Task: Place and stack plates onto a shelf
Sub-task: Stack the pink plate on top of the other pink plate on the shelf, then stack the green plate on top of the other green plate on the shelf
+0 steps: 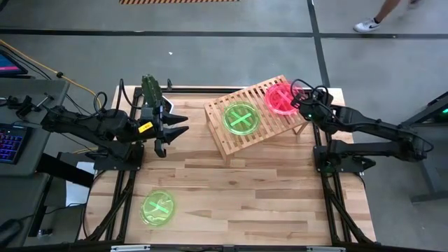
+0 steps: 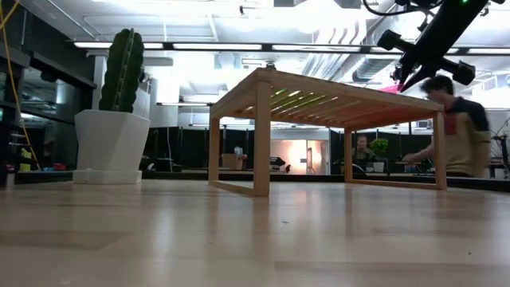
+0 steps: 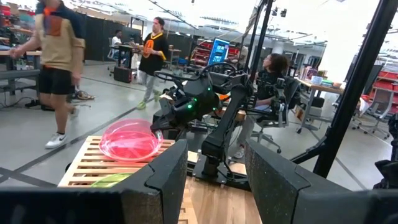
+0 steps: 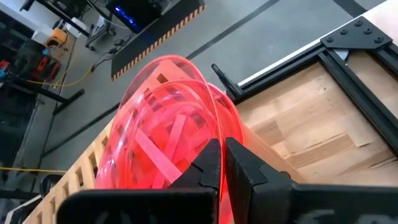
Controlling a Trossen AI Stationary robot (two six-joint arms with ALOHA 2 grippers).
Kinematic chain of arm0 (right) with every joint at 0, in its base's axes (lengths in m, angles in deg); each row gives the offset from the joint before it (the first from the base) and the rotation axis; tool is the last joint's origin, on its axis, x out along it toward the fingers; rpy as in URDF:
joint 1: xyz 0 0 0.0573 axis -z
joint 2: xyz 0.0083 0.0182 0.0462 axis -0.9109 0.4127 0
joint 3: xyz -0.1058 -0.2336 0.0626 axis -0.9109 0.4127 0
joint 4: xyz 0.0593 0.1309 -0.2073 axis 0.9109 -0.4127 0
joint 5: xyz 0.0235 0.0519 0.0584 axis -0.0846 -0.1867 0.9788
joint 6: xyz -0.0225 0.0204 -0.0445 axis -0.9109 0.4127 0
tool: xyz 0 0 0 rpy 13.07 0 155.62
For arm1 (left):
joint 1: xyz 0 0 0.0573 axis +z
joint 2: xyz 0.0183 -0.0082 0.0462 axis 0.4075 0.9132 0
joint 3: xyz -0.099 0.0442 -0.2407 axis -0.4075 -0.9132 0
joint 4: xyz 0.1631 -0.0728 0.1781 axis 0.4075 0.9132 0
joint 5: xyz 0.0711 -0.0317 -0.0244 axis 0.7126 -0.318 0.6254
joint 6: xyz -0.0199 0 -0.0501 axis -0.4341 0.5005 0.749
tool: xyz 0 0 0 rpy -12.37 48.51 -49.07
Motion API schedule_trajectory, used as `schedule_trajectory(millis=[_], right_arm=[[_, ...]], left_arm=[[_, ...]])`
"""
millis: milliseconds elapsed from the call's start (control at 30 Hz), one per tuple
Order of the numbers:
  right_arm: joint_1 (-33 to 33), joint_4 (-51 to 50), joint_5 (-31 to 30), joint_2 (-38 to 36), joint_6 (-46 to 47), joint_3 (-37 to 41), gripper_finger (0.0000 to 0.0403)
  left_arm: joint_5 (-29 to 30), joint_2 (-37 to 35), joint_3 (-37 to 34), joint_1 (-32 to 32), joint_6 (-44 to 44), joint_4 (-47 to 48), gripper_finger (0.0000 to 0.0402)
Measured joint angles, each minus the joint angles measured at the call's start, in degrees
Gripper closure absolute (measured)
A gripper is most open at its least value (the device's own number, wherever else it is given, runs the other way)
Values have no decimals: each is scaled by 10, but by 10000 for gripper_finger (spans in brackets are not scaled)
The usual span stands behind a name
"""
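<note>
The light-wood slatted shelf [image 1: 255, 115] stands at the table's far middle, turned at an angle. A neon green plate [image 1: 241, 117] lies flat on its slats. Pink-red plates [image 1: 282, 96] are at its far right corner. My right gripper [image 1: 302, 103] is there, shut on the top pink plate [image 4: 168, 130], which is tilted over another pink one. A further green plate [image 1: 158, 207] lies flat on the tabletop near the front left. My left gripper [image 1: 171, 129] hovers open left of the shelf, holding nothing. My right gripper pinches the rim [image 4: 214, 158] of the top pink plate between its two fingers, one above and one below the edge. It comes from the table's right, slanting down. The plate is tilted, its held side [image 3: 155, 134] raised and its opposite side low over the shelf.
A cactus in a white pot [image 2: 119, 119] stands at the table's far left, behind my left gripper. Bare tabletop [image 1: 245, 196] stretches in front of the shelf. People move in the room beyond the table.
</note>
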Motion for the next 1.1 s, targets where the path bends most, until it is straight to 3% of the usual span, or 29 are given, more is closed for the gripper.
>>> schedule_trajectory(millis=[200,433,700,800,933,1000,1100], right_arm=[[0,0,-2,-1,0,0,376],[0,7,-5,-3,-10,0,270],[-1,19,8,-43,-126,-46,178],[-10,29,67,-51,-221,-86,167],[-36,56,221,-50,-329,-118,165],[-56,81,286,-50,-362,-119,165],[-91,118,337,-50,-392,-115,165]], left_arm=[[-1,0,0,0,0,0,253],[-1,0,0,0,0,0,253],[-1,0,0,0,0,0,253],[-1,0,0,0,0,1,253],[-1,0,0,0,1,1,253],[-1,0,0,0,1,1,253],[-1,0,0,0,1,1,253]])
